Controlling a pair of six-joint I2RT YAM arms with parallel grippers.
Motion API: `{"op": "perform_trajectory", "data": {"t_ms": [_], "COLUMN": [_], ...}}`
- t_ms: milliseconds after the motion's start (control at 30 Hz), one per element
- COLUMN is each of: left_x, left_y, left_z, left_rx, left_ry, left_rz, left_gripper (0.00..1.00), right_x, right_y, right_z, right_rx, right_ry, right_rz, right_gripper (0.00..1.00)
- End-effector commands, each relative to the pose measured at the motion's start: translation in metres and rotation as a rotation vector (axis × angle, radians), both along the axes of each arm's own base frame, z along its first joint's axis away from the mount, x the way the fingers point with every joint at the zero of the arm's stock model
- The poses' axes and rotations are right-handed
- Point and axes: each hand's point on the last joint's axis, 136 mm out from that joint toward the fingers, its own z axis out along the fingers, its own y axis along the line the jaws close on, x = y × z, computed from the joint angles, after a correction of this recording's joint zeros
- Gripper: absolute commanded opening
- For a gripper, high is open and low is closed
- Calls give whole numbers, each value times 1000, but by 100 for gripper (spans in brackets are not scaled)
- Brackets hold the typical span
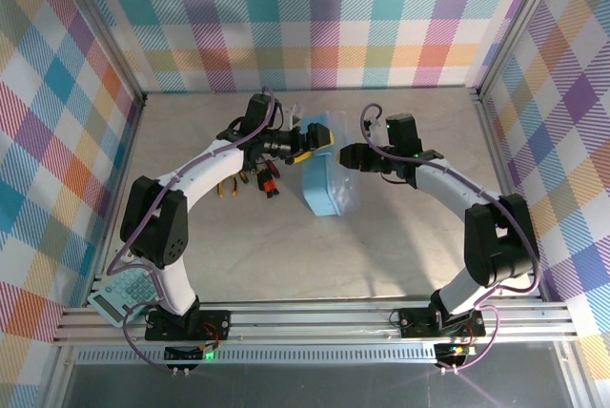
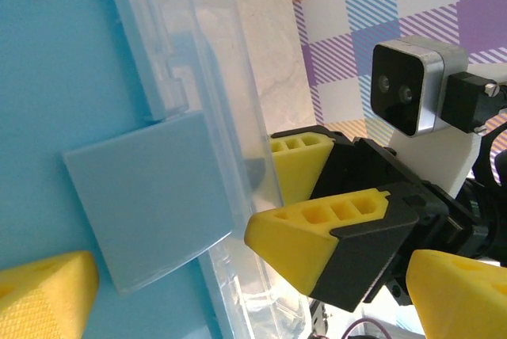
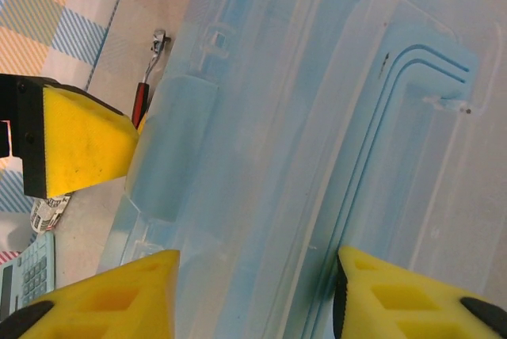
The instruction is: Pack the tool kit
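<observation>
Fingers of the left gripper are standing spread wide, released, hovering over the far left part of the light-blue case, which is lying mid-table. The right gripper is straddling the clear lid edge from the right. Its fingers are not yet clamping it. Pliers and screwdrivers are lying just left of the case.
</observation>
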Motion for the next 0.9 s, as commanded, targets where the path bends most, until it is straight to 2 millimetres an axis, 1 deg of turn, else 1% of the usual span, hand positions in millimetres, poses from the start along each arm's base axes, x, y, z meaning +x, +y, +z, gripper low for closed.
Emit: {"op": "perform_trajectory", "data": {"t_ms": [0,200,300,500,600,733,867], "left_x": [-15,-17,-19,-26,-27,-28,-28], "left_y": [-27,-37,-41,-52,-52,-51,-49], "left_z": [-10,-7,-3,19,24,20,12], "left_rx": [-61,-100,-133,-282,-319,-321,-308], "left_ry": [64,70,67,33,23,23,32], "left_rz": [-104,-133,-149,-205,-209,-205,-193], "left_gripper": [100,100,100,99,98,98,98], "right_x": [-20,-26,-29,-32,-33,-32,-32], "right_y": [24,39,43,48,48,48,47], "right_z": [-27,-33,-34,-39,-41,-42,-41], "right_rx": [-3,-2,-1,0,-1,-5,-10], "right_ry": [89,104,112,131,138,141,142], "right_rz": [97,135,146,153,151,145,140], "right_gripper": [45,42,41,40,39,39,39]}}
